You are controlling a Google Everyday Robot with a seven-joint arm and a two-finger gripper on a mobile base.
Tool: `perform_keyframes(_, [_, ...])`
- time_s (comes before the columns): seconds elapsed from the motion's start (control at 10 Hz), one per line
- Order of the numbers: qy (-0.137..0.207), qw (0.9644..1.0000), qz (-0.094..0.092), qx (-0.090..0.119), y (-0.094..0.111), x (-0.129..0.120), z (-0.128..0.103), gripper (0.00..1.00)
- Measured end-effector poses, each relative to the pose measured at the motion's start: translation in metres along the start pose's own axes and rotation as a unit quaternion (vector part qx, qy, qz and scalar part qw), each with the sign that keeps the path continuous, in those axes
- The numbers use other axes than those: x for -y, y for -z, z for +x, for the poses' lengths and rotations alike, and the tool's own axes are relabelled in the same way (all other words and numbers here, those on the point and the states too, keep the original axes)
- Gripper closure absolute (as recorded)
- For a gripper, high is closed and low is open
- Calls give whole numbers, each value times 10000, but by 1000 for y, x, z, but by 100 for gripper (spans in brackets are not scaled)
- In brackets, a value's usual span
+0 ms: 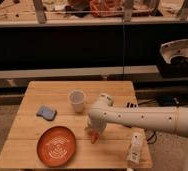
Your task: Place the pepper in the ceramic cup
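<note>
Orange pepper (93,138) on the wooden table (114,92), right under the tool (91,133).
We see the ceramic cup (77,100) standing apart behind them, the orange plate (56,145) to one side; whether the tool grips the pepper we cannot tell.

Pale honey-coloured wooden table (37,95) with plank lines. On it are a whitish-grey cup (77,100), a dull blue sponge (46,112) and an orange-red plate (57,146) patterned with thin white rings. A white robot arm (137,119) dotted with small dark spots ends in a pale gripper (92,132), low over the table at a bright orange pepper (94,138). The background is black.
</note>
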State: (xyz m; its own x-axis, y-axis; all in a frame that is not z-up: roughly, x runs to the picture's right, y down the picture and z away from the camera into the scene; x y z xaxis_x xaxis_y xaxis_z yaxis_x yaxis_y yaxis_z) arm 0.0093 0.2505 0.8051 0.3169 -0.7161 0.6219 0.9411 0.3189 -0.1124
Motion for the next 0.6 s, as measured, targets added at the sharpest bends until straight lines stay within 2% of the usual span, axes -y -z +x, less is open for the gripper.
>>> perform_keyframes(0.4, [0,10000,19,-23,-1,1,-2,90])
perform_keyframes(0.5, [-2,10000,23,-26,-1,2,-2,98])
perform_keyframes(0.6, [-14,10000,46,-43,0,3,-2,100])
